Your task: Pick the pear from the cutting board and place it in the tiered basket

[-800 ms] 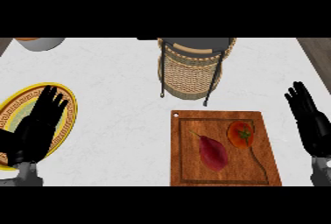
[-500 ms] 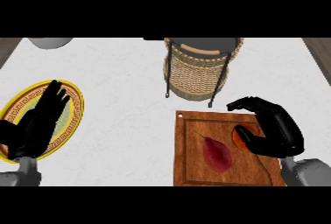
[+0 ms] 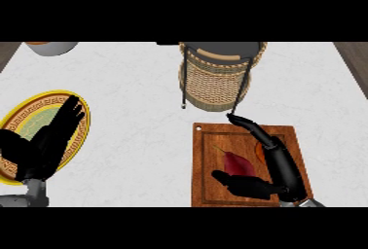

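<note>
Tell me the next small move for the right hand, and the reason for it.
Probably curl the right hand round the dark red pear. The hand lies open over the cutting board, thumb at the pear's near end, fingers stretched past it toward the tiered basket. The pear lies flat, not yet gripped, so lifting must wait.

one plate (image 3: 22, 116), one basket (image 3: 215, 82) — one board (image 3: 205, 160)

My right hand (image 3: 277, 163) lies over the right half of the cutting board (image 3: 208, 185), covering most of an orange thing (image 3: 259, 151) there, too little showing to name, and my thumb hides the lower end of the dark red pear (image 3: 237, 163). My left hand (image 3: 46, 143), lower left, masks part of the yellow-rimmed plate (image 3: 14, 116). At top, the tiered basket (image 3: 215, 85) and a bowl (image 3: 52, 47) are cut off.
</note>
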{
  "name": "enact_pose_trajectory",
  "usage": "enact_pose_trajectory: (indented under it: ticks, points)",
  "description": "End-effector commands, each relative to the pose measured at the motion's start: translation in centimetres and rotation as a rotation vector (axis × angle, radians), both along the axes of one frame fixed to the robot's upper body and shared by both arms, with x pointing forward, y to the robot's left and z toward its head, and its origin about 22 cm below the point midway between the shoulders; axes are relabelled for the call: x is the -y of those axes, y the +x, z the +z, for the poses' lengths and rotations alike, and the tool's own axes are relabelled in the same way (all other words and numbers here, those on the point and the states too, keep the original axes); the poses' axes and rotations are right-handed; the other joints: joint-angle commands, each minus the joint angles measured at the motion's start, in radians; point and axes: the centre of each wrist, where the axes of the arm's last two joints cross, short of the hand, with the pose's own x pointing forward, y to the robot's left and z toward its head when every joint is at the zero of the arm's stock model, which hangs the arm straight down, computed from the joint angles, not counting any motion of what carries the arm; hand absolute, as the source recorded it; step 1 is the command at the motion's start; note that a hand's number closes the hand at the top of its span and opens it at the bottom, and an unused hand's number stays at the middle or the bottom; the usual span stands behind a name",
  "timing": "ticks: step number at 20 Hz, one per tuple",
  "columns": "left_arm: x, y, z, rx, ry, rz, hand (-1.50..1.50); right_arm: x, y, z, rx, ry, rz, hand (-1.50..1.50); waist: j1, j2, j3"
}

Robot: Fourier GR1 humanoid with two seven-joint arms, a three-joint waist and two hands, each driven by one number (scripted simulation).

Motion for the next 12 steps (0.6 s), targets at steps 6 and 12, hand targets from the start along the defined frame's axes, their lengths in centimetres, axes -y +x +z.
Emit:
enact_pose_trajectory:
  ticks: [6, 12]
  points:
    - [-0.2, 0.5, -0.1, -0.003, 0.005, 0.000, 0.00, 3.4, 0.0, 6.8, 0.118, -0.611, -0.039, -1.50, -0.018, -0.005, -0.005]
    - [-0.6, -0.6, -1.0, -0.011, 0.014, -0.011, 0.00, 2.9, -2.7, 8.7, -0.124, -1.044, 0.183, -1.50, 0.006, -0.007, -0.008]
